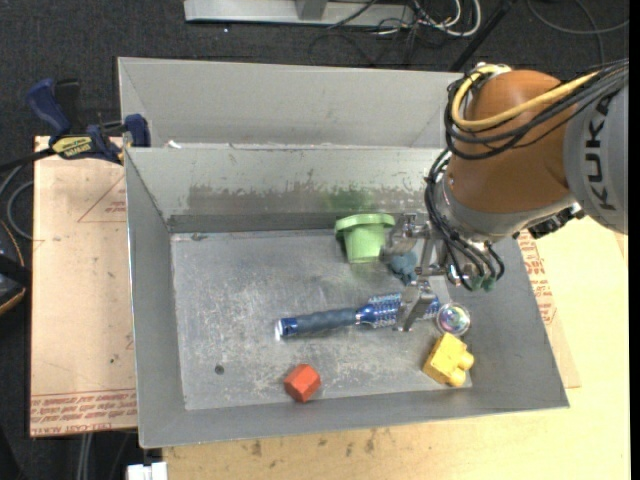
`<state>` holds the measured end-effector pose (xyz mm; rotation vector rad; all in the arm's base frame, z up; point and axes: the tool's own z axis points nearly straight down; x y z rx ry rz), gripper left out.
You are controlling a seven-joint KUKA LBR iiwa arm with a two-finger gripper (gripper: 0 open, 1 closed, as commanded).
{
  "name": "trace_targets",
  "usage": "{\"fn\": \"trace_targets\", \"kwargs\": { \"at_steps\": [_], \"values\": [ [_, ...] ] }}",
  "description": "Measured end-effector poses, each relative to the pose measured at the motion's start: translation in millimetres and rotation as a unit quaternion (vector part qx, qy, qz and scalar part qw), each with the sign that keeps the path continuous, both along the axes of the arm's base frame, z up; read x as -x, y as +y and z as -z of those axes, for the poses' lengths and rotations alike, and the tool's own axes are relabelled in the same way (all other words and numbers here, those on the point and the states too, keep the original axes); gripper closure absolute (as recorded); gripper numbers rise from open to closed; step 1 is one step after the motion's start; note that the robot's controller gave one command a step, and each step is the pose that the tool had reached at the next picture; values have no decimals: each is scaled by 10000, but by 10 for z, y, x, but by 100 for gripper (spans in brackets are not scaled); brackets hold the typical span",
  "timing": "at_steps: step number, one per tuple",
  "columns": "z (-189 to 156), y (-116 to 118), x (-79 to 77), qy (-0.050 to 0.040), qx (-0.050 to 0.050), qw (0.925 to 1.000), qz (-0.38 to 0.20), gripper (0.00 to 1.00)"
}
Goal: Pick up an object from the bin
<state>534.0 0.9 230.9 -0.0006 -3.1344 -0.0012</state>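
Camera view | jaws over 1 blue tool (pixel 335 320), state cannot tell | 1 green cup (pixel 364 236) | 1 yellow block (pixel 448 359) | 1 red cube (pixel 302 382)

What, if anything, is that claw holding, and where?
Cannot be told. The gripper is down at the striped end of the long blue stick lying in the bin; a grasp isn't visible.

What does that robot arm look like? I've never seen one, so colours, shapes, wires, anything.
The arm is thick, grey and rounded, with whitish KUKA lettering on its side. Its wrist wears a bulbous orange cover, and pale yellow cables loop over it. Thinner dark wires hang beneath it, above a small silvery metal gripper.
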Motion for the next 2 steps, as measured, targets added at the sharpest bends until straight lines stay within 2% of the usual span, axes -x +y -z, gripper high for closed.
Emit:
{"fn": "trace_targets", "kwargs": {
  "at_steps": [1, 2],
  "values": [
    [1537, -111, -192, -64, -11, 9846, -1748, 0],
    [1509, -113, -209, -99, -5, 9847, -1740, 100]
  ]
}}
